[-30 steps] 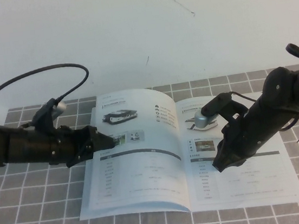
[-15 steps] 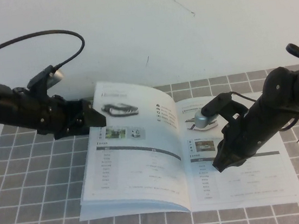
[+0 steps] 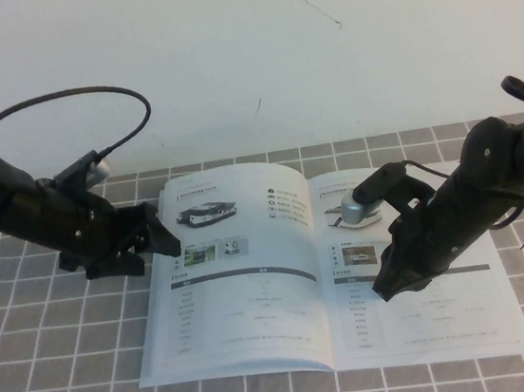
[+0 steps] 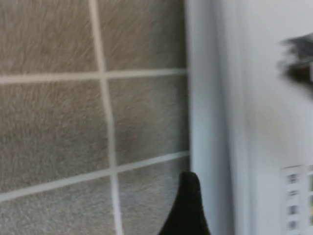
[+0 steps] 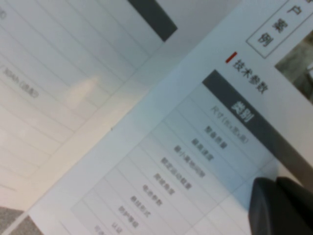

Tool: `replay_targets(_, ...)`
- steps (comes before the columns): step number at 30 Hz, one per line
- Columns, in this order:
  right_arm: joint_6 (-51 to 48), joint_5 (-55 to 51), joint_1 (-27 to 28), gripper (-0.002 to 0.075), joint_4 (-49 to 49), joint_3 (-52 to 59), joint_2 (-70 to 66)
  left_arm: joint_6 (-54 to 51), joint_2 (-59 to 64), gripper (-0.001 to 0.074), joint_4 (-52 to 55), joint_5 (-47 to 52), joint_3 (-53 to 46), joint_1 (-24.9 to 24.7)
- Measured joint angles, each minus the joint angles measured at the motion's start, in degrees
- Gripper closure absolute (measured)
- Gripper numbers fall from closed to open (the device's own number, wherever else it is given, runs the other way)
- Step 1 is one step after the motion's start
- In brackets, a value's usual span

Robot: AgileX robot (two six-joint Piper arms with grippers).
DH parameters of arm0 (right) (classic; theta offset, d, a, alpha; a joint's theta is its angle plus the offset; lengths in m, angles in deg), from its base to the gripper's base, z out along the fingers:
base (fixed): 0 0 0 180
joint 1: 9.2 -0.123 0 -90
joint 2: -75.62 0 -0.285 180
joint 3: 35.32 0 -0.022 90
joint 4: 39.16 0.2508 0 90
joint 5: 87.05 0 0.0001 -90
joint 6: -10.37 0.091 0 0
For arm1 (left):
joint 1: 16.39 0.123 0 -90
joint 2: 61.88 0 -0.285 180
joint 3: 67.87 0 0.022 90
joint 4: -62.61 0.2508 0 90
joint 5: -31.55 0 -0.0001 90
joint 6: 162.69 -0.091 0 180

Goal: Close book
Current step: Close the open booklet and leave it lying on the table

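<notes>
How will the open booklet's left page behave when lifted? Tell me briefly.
Probably floppy: the thin white paper booklet bows near its spine, so the page should bend rather than swing stiffly from the left gripper at its outer edge. Likely light and slidey on the grey checked cloth; the right gripper on the right page should pin it.

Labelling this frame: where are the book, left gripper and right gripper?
book (image 3: 256, 302): high view, lower left page.
left gripper (image 3: 165, 238): high view, tip at book's left edge.
right gripper (image 3: 386, 290): high view, tip on right page.
</notes>
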Motion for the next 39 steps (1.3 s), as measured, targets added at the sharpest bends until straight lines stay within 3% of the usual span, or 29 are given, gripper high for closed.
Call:
replay_targets(10, 0.0, 0.0, 0.0, 0.0729, 0.0, 0.0, 0.0, -2.9, 3.2, 0.0214, -5.6, 4.3, 0.6, 0.3)
replay_targets(22, 0.0, 0.0, 0.0, 0.0729, 0.0, 0.0, 0.0, -16.4, 4.6, 0.0214, -31.1, 16.9, 0.6, -0.3)
replay_targets(32, 0.0, -0.5, 0.2, 0.0729, -1.7, 0.0, 1.7, -19.5, 4.4, 0.0214, -38.4, 18.0, 0.6, -4.4)
replay_targets(39, 0.1, -2.0, 1.1, 0.0729, -3.5, 0.0, 13.2, -19.8, 4.2, 0.0214, -41.4, 18.0, 0.6, -8.0)
